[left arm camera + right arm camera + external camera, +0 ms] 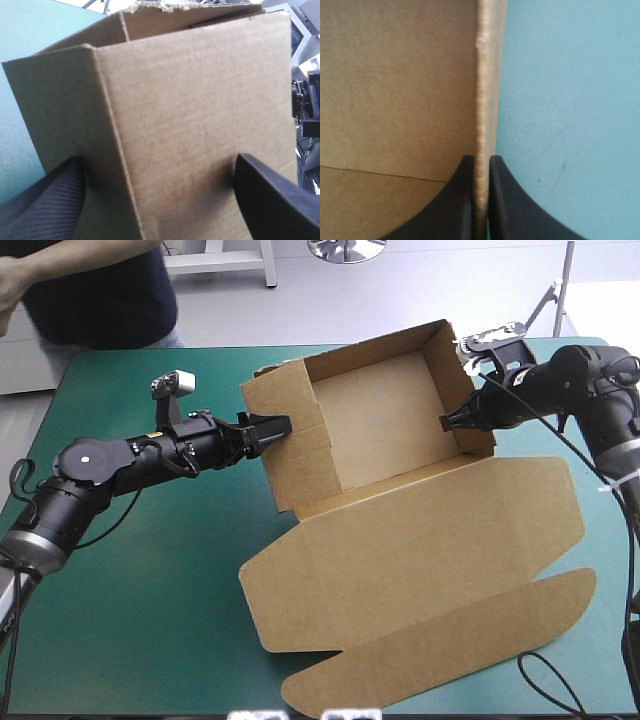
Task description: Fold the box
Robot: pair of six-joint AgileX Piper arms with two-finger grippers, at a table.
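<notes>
**High view.** A brown corrugated-board box (380,405) sat toward the table's far edge, right of middle, on the teal-green cover (130,580). Its walls stood raised as an open tray. The long flat lid (420,540), with a rounded tuck flap (440,640), lay spread toward the near edge. The left gripper (268,430) met the left wall from outside. The right gripper (450,421) was on the right wall's rim.

**Left wrist view.** The black fingers (45,205) stood apart, tips against the outer wall beside a corner crease, gripping nothing.

**Right wrist view.** The right gripper (481,162) was clamped on the wall's edge (487,75), with the board pinched between its fingers.

**Progress, as judged.** The tray looked largely formed. The far-left corner appeared ragged and may want pressing home. The lid had not yet been dealt with.

**In the way.** The only obstacle seemed to be the lid itself, which covered the near table's middle and right, though both arms reached the box from the sides, clear of it.
</notes>
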